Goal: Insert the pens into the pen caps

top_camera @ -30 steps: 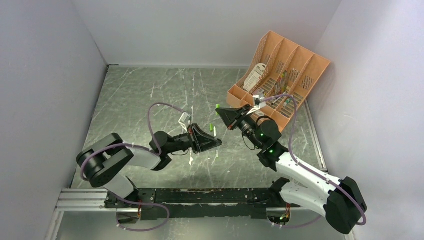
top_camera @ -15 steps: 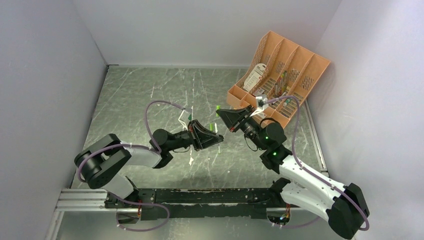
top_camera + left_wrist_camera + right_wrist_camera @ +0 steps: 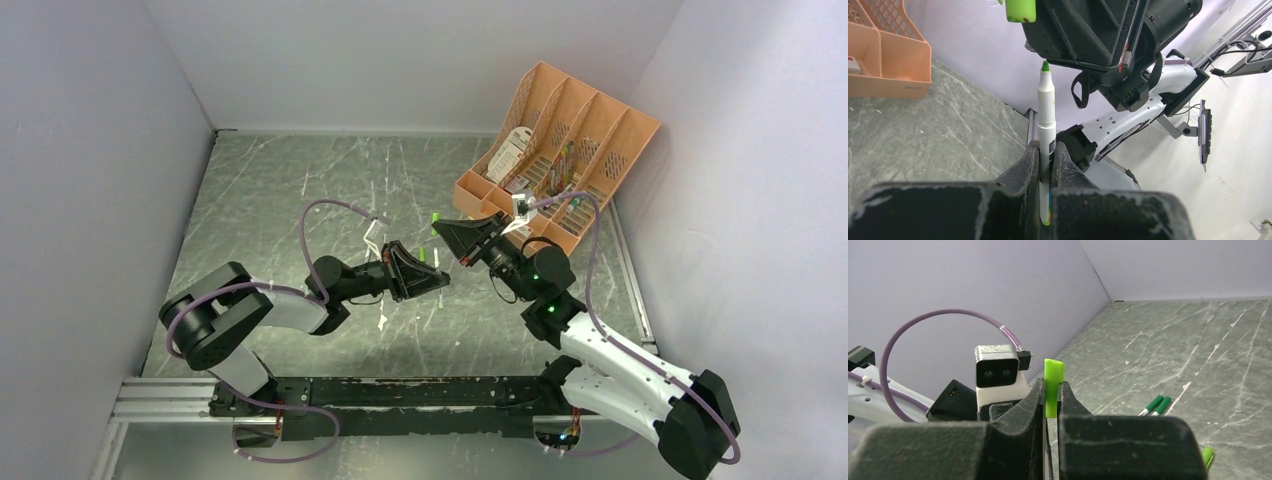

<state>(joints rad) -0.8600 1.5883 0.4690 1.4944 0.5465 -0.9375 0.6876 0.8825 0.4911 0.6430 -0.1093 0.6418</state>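
In the left wrist view a white pen [image 3: 1046,115] with a green tip stands straight up, with my left gripper [image 3: 1047,147] shut on its barrel. Just above and left of that tip hangs a bright green pen cap [image 3: 1020,10]. My right gripper [image 3: 1052,385] is shut on this pen cap [image 3: 1054,371], which stands upright between the jaws. From above, the left gripper [image 3: 443,280] and the right gripper [image 3: 437,229] are tip near tip, still apart, over the table's middle. Two more pens [image 3: 1158,405] with dark green caps lie side by side on the table.
The orange organizer [image 3: 560,160] with mixed stationery stands at the back right, close behind the right arm. Another green piece [image 3: 1207,456] lies on the table near the right gripper. Grey walls enclose the marbled table [image 3: 280,200] on three sides.
Both grippers have edged slightly closer together, the left one moving right and up with the pen. Both grips are unchanged.
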